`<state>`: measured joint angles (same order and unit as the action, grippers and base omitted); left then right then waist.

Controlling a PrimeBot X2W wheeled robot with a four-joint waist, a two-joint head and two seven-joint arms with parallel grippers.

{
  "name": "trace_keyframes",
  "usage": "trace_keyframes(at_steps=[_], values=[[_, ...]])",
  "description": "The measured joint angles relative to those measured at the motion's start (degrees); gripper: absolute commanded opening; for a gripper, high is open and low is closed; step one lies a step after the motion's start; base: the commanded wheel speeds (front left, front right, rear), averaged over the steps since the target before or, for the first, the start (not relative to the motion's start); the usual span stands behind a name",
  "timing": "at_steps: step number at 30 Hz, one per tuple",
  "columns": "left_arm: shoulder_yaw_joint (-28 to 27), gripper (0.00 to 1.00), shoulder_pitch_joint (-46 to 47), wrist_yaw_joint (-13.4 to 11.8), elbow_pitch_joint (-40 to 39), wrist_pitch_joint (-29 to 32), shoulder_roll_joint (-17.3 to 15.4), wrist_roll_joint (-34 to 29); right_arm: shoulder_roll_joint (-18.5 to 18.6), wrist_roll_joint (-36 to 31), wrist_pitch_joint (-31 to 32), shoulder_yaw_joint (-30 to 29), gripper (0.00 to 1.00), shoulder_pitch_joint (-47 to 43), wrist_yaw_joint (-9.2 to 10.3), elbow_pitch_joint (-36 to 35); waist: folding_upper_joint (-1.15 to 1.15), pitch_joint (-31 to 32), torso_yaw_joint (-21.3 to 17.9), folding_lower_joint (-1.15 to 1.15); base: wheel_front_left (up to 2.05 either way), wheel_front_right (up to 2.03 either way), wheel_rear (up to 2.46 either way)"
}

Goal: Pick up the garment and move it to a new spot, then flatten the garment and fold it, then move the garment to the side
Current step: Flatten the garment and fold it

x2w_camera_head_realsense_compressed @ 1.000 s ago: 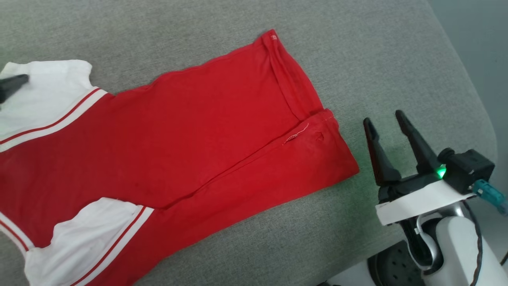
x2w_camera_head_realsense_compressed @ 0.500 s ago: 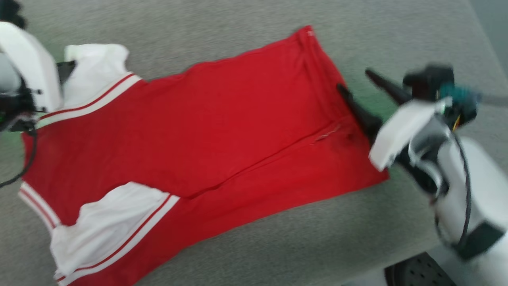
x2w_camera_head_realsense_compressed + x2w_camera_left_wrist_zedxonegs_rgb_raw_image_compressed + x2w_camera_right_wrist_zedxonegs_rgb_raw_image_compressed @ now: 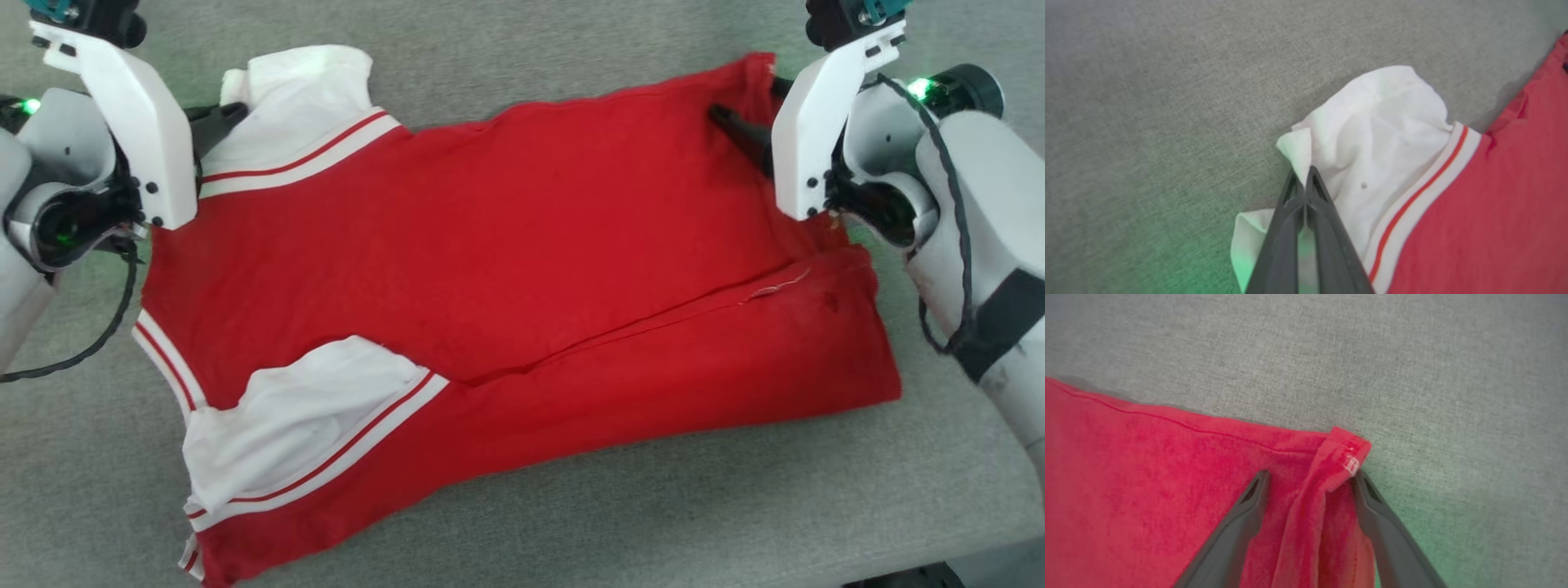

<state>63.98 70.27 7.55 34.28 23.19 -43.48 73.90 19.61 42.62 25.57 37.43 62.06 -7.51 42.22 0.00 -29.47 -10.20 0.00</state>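
Note:
The garment [image 3: 506, 245], a red jersey with white sleeves and red-and-white trim, lies spread on the grey padded surface [image 3: 571, 506], its near long side folded over. My left gripper [image 3: 229, 113] is at the far white sleeve [image 3: 1384, 130]. In the left wrist view its fingers [image 3: 1306, 204] are pressed together with a pinch of white sleeve fabric at their tips. My right gripper [image 3: 1310, 475] stands open at the far hem corner [image 3: 1349, 451]; the rolled hem runs between its two fingers [image 3: 1249, 506]. The lettering is hidden.
The grey surface's front edge [image 3: 939, 563] runs along the lower right of the head view. Bare grey fabric [image 3: 1167, 102] lies beyond both far corners of the garment. Both pale forearms [image 3: 980, 204] flank the garment.
The head camera has shifted. My right gripper went from beside the near hem to the far hem corner. My left arm has come in at the far sleeve.

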Motion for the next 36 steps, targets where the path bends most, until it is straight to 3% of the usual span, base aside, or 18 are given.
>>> trace_keyframes(at_steps=[5,7,8,16,21,26,36], values=[[1.8,0.0,0.8,0.0,-0.6,-1.6,0.3,0.4,-0.2,1.2,1.4,1.9,1.0,3.2,0.0,4.8,0.0,-0.3,1.1,0.0,0.0,0.0,0.0],[2.4,0.0,0.9,0.0,-1.0,-2.4,0.3,0.8,-0.2,1.3,1.0,2.9,0.09,3.5,0.0,5.6,0.0,-0.1,1.2,0.0,0.0,0.0,0.0],[2.7,0.0,1.0,0.0,-1.1,-2.9,0.4,0.9,-0.1,1.5,0.4,3.5,0.0,3.7,0.0,5.8,0.0,0.0,1.2,0.0,0.0,0.0,0.0],[4.1,0.0,0.8,0.0,-3.5,-8.4,1.3,4.0,1.2,3.4,-6.6,5.9,0.0,2.8,0.0,6.1,0.0,3.1,2.0,0.0,0.0,0.0,0.0],[5.1,0.0,-1.9,0.0,-9.4,-13.2,0.7,5.7,4.6,6.4,-9.3,7.1,0.0,-1.3,0.0,2.5,0.0,7.0,3.3,0.0,0.0,0.0,0.0],[7.0,0.0,-7.6,0.0,-18.3,-18.4,-3.2,6.1,10.1,8.4,-11.0,8.1,0.0,-8.8,0.0,-3.1,0.0,11.9,5.9,0.0,0.0,0.0,0.0],[8.4,0.0,-21.9,0.0,-29.1,-28.4,-11.3,7.7,16.3,9.7,-12.7,6.1,0.0,-21.2,0.0,-11.2,0.0,17.3,9.2,0.0,0.0,0.0,0.0]])
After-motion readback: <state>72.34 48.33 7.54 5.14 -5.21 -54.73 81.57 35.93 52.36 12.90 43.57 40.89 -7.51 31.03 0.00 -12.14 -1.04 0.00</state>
